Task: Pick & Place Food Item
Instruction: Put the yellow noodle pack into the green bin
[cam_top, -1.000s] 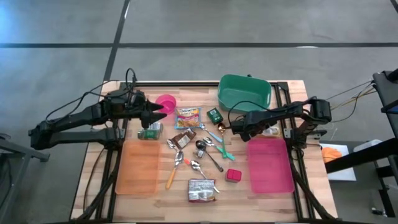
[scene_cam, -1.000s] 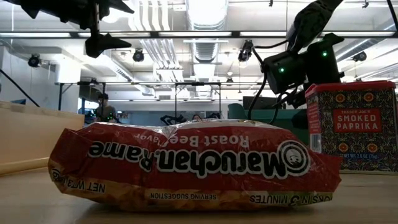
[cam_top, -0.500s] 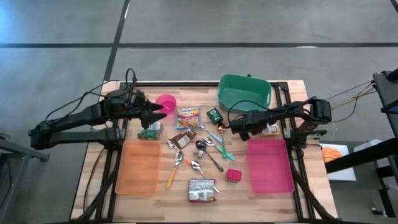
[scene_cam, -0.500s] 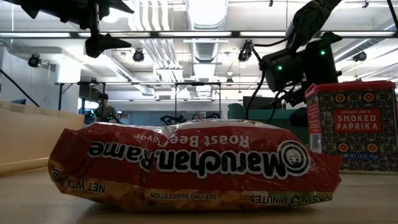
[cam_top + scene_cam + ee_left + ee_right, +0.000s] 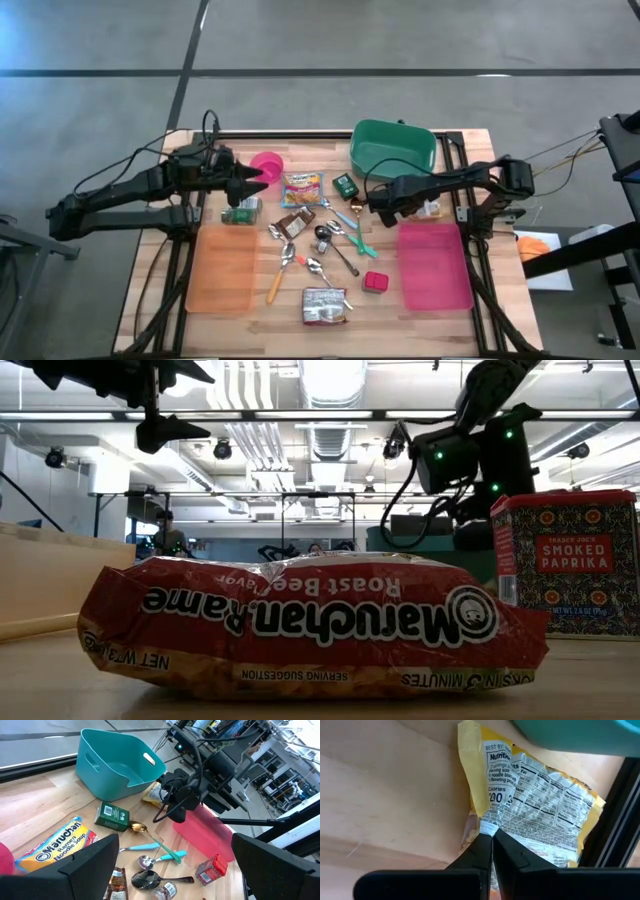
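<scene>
The yellow snack packet (image 5: pixel 540 815) lies flat on the bench (image 5: pixel 250 325) at right centre of the high view, between the green tub (image 5: pixel 393 148) and the pink tray (image 5: pixel 434 268). In the right wrist view its long axis runs diagonally and its nutrition panel faces up. The right hand (image 5: pixel 491 836) has its 2 fingers pressed together, pinching the packet's crimped edge. Only that view shows this grip; from above the arm hides most of the packet (image 5: pixel 434 210), and the low view shows none of it, filled instead by a Maruchan ramen pack (image 5: pixel 310 622) and a smoked paprika tin (image 5: pixel 565 563). The left hand (image 5: pixel 262 180), spread wide, hovers by the pink bowl (image 5: pixel 266 165) at upper left. The bench is pale wood planks on grey concrete floor (image 5: pixel 100 35); beyond is a ceiling of lights and ducts (image 5: pixel 330 400).
</scene>
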Robot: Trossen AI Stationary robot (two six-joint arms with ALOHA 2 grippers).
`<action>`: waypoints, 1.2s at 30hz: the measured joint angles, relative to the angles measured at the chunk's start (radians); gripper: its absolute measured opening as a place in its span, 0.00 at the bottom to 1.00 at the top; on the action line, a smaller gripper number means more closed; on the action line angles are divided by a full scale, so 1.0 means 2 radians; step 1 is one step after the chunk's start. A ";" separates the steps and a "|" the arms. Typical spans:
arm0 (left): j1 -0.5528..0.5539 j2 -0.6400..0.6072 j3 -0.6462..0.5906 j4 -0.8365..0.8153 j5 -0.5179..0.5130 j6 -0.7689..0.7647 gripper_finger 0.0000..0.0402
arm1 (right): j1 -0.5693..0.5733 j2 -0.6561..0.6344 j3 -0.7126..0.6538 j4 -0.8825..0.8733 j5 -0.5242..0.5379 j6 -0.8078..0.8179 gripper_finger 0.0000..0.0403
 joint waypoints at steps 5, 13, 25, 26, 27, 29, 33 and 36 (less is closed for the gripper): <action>0.000 0.000 0.000 -0.001 0.000 0.000 0.97 | 0.008 -0.034 0.000 0.001 -0.013 0.002 0.02; 0.000 0.000 0.000 -0.001 0.000 0.000 0.97 | 0.015 -0.121 0.000 0.009 -0.019 0.008 0.02; 0.000 0.000 0.000 -0.001 0.000 0.000 0.97 | 0.015 -0.222 -0.001 0.045 -0.013 0.009 0.02; 0.000 0.000 0.000 -0.001 0.000 0.000 0.97 | 0.015 -0.228 -0.001 0.045 -0.013 0.009 0.02; 0.000 0.000 0.000 -0.001 0.000 0.000 0.97 | 0.015 -0.232 -0.001 0.045 -0.013 0.009 0.02; 0.000 0.000 0.000 -0.001 0.000 0.000 0.97 | 0.015 -0.242 -0.001 0.051 -0.012 0.009 0.02; 0.000 0.000 0.000 -0.002 0.000 -0.001 0.97 | 0.015 -0.261 -0.001 0.080 -0.012 0.007 0.02; 0.000 0.000 0.000 -0.002 0.000 -0.002 0.97 | 0.015 -0.273 -0.001 0.111 -0.012 0.007 0.02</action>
